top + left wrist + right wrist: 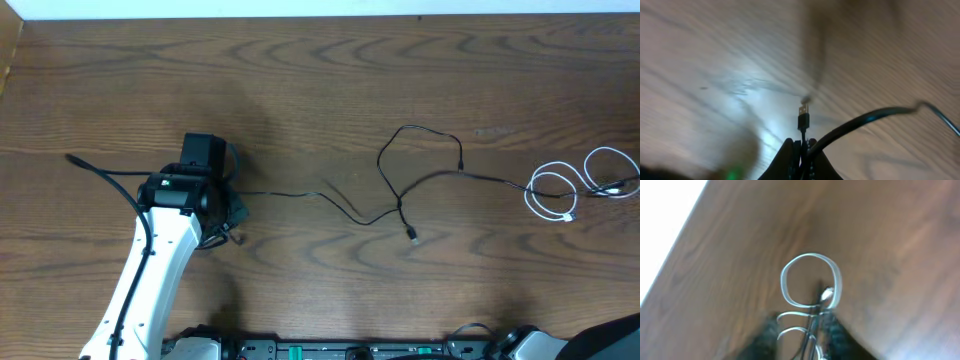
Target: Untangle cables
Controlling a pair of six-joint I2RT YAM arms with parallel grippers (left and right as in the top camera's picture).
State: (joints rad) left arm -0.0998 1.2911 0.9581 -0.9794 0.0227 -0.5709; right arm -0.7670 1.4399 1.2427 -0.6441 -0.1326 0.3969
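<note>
Wooden table (300,80), black cable (803,120) between left fingers (785,161)

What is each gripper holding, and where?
The left gripper pinches the black cable just behind its plug. The right gripper is above the white cable coils; hold unclear.

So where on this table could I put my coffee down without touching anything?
The far strip of the table, beyond the black cable, is bare. So is the near patch between its loose plug and the white cable. Crowded: that coil at the right edge, and the left arm.
</note>
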